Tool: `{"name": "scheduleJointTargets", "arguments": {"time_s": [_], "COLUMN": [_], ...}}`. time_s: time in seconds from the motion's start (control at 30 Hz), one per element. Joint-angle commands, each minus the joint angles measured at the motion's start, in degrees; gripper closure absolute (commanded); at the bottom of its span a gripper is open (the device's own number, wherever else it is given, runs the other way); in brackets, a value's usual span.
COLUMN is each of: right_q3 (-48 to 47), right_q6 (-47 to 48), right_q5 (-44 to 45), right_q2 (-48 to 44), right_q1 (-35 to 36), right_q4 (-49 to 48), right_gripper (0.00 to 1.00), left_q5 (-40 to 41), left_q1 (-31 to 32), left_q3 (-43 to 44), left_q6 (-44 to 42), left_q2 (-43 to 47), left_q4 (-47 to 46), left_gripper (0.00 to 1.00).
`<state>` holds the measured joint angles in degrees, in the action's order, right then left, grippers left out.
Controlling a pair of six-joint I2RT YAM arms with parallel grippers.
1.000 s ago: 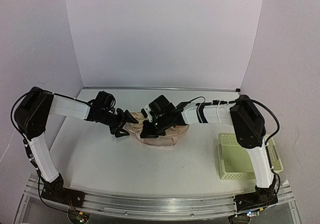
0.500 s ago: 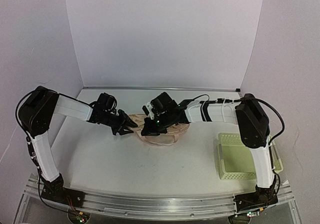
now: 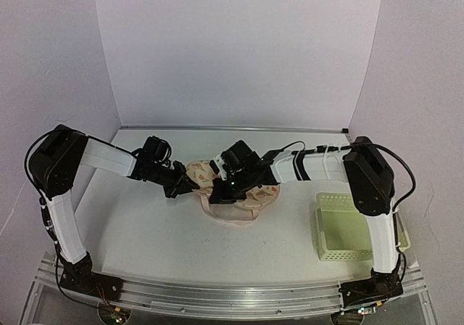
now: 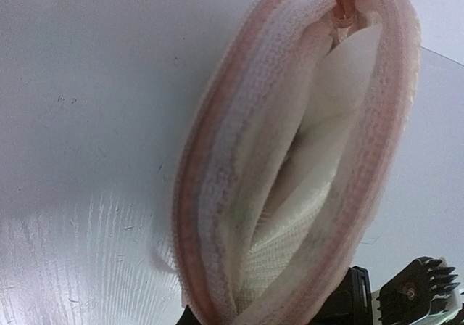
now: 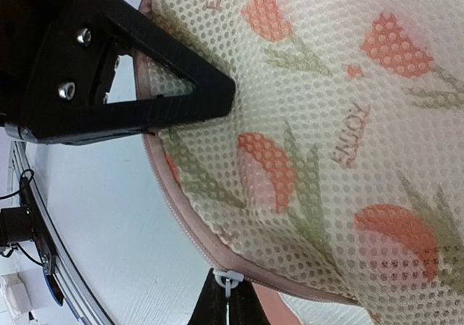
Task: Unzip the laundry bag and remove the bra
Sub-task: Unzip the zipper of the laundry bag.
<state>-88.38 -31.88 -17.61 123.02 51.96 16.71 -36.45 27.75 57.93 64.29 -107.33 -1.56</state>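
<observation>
The laundry bag (image 3: 243,198) lies mid-table, beige mesh with red tulip print (image 5: 341,122) and a pink zip edge. My left gripper (image 3: 186,186) is shut on the bag's left rim; the left wrist view looks along the pinched pink edge (image 4: 217,194), parted over white lining, with my left gripper (image 4: 268,316) at the bottom. My right gripper (image 3: 221,191) is shut on the white zip pull (image 5: 228,278) at the bag's near-left edge, its fingertips (image 5: 217,309) just below the pull. The bra is hidden.
A pale yellow-green lattice basket (image 3: 348,227) stands at the right, beside the right arm's base. The left gripper's black finger (image 5: 138,85) lies against the bag in the right wrist view. White walls close the back and sides.
The left gripper has moved in to the bag's left rim and shut on it. The right gripper has kept its hold on the zip pull, and the bag has spread toward the near side.
</observation>
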Motion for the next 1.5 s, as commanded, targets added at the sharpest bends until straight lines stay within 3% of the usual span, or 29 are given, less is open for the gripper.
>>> {"name": "scheduleJointTargets", "arguments": {"time_s": [0.0,0.63,1.07,1.47], "right_q3": [2.9,17.2,24.4,31.6], "right_q6": [1.8,0.7,0.5,5.3], "right_q5": [3.6,8.9,10.2,6.4], "right_q2": [-6.7,-15.3,-20.3,-23.9], "right_q1": [-0.2,-4.3,-7.9,-10.0], "right_q4": [-1.2,-1.2,-0.3,-0.1], "right_gripper": [1.0,1.0,1.0,1.0], "left_q5": [0.5,0.9,1.1,2.3], "left_q1": [-0.5,-2.1,-7.1,-8.1], "left_q3": [0.2,1.0,2.2,7.6], "left_q6": [-0.7,-5.0,-10.8,-18.0], "left_q2": [2.2,7.2,10.5,10.1], "left_q4": [-1.8,1.2,8.1,15.4], "left_gripper": [1.0,1.0,1.0,1.0]}}
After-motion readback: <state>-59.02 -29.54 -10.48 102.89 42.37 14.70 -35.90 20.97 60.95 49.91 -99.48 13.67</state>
